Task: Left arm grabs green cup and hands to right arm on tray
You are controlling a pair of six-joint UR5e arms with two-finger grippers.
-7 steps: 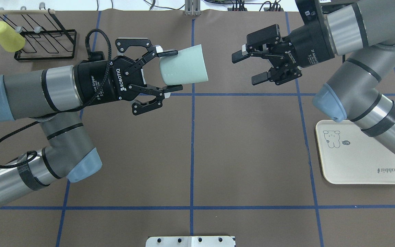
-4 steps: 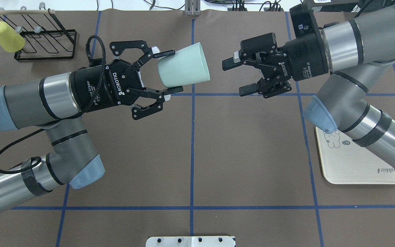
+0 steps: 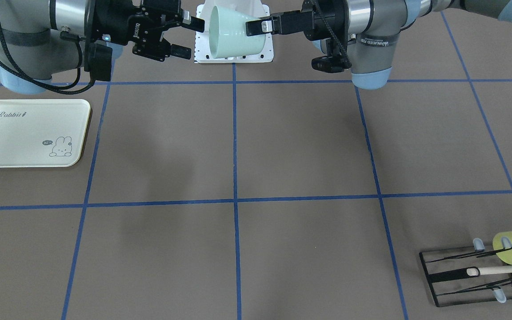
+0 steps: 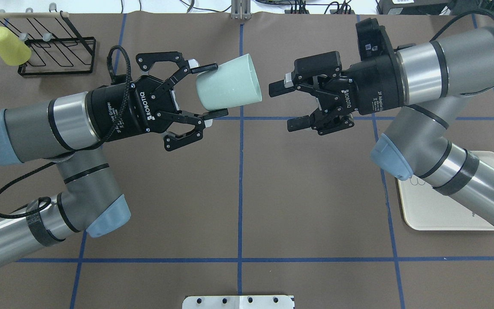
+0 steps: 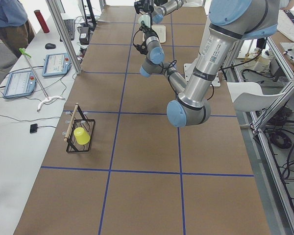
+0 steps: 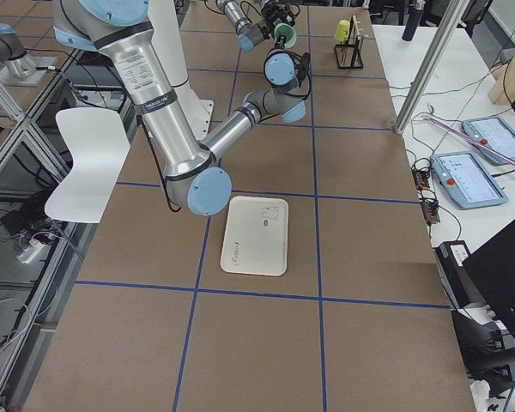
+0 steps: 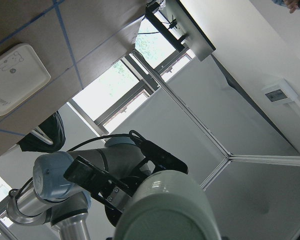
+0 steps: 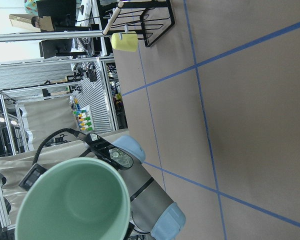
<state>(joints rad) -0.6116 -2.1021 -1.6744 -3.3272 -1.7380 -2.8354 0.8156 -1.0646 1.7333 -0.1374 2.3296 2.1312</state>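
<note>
Overhead exterior, upper centre: left claw [image 4: 211,90] clamped the smooth, tapered green cup [image 4: 230,86] near its base; right claw [image 4: 287,106] gaped wide just beside its round rim.

The green cup [image 4: 227,88] in the left hand [image 4: 211,90] is plain pale mint. That hand is black with white lettering and black tips; the right hand [image 4: 287,106] is black, also white-lettered. The table [image 4: 307,193] is brown with a blue grid. Well apart from the right hand, the tray [image 3: 25,133] is cream with grey script and a bunny outline.
</note>
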